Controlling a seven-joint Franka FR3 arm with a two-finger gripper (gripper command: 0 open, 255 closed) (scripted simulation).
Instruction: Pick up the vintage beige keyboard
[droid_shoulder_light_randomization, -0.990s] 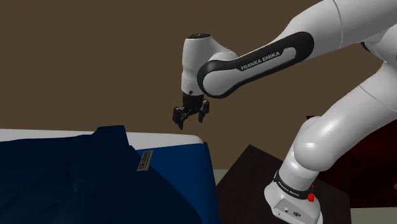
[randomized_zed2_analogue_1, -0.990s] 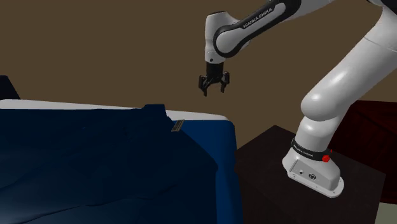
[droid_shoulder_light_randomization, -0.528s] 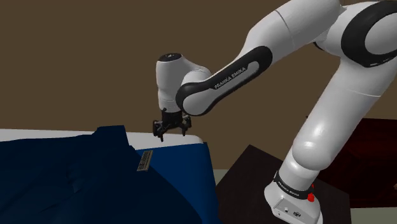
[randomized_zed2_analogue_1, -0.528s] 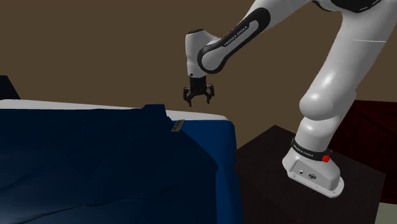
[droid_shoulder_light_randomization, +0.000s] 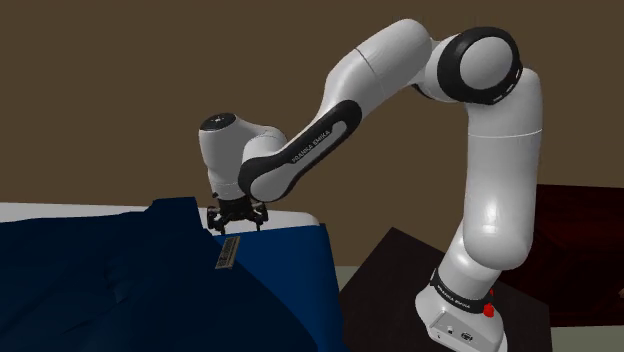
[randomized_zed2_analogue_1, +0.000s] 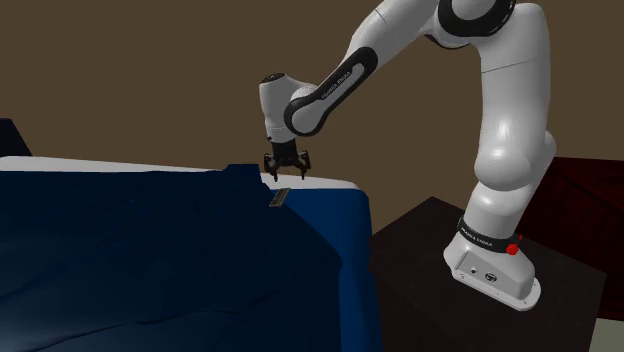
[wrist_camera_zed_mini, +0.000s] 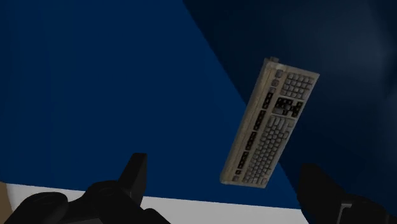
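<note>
Hovering open end effector (wrist_camera_zed_mini: 222, 191), one beige keyboard (wrist_camera_zed_mini: 270, 124), blue bedcover (droid_shoulder_light_randomization: 120, 290)

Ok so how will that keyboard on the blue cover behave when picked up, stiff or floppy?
Probably stiff: the keyboard looks like one flat slab. Long and thin, it may tilt if gripped off-centre.

arm (droid_shoulder_light_randomization: 360, 85) was arched high, reaching way out and low | gripper (droid_shoulder_light_randomization: 237, 219) pointed pretty much straight down | fingers (wrist_camera_zed_mini: 135, 177) spread wide apart, gripping nothing
</note>
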